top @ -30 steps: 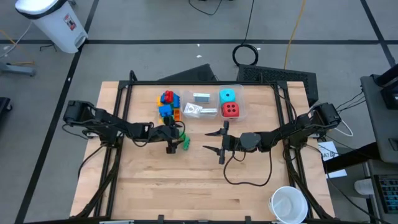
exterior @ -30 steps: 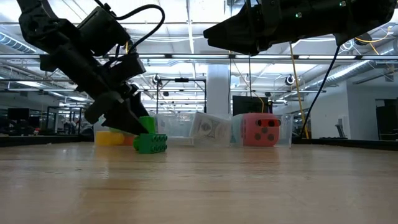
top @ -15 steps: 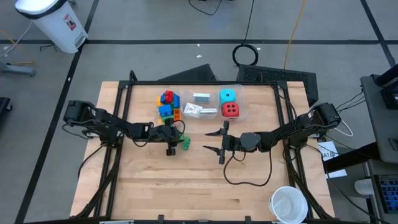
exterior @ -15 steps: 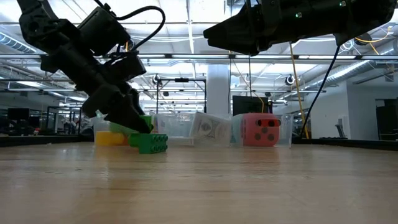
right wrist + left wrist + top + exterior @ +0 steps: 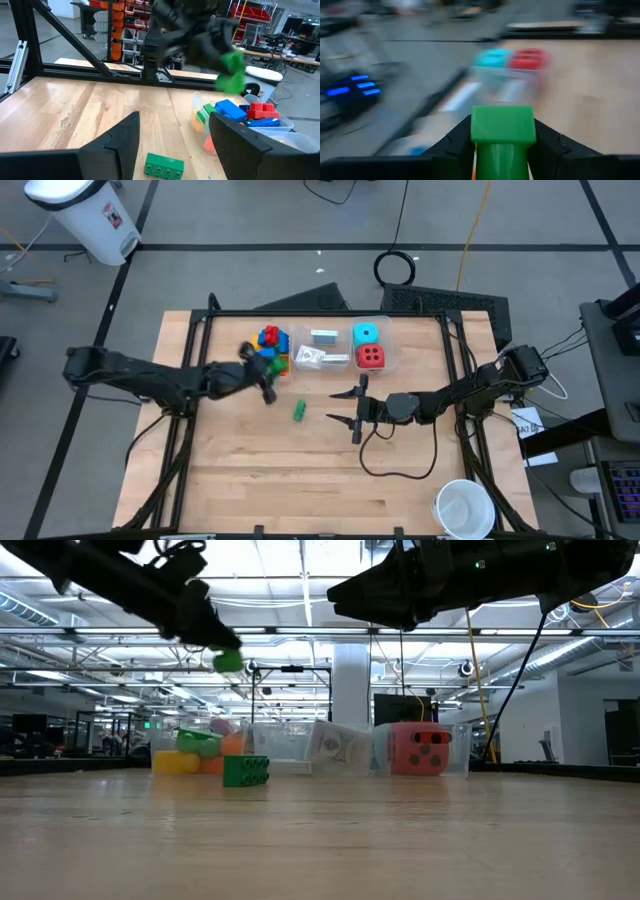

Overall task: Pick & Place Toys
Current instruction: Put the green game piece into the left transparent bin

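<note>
- Fingers point(image 5: 455, 145) of the left gripper point(image 5: 502, 150) are pinching a green brick point(image 5: 503, 131) from both sides, carrying it in the air above the tabletop point(image 5: 300, 470), near the bin of bricks point(image 5: 270, 350); the low view is showing it raised well clear of the wood.
- Right gripper point(image 5: 355, 408) is hanging above the middle of the tabletop with its fingers spread and nothing between them.
- Clear bins point(image 5: 385, 360) at the far side are holding a cyan die point(image 5: 366, 335), a red die point(image 5: 370, 357) and pale cards point(image 5: 322, 337); the walls are looking thin and glossy.
- Second green brick point(image 5: 299, 411) is lying alone on the bare wood, between the two grippers.
- Bricks are appearing to be hard, light, smooth moulded plastic with flat sides and a studded top, so they are likely slipping if pinched weakly; gripping across two flat opposite faces, as the left fingers are doing, seems safest.
</note>
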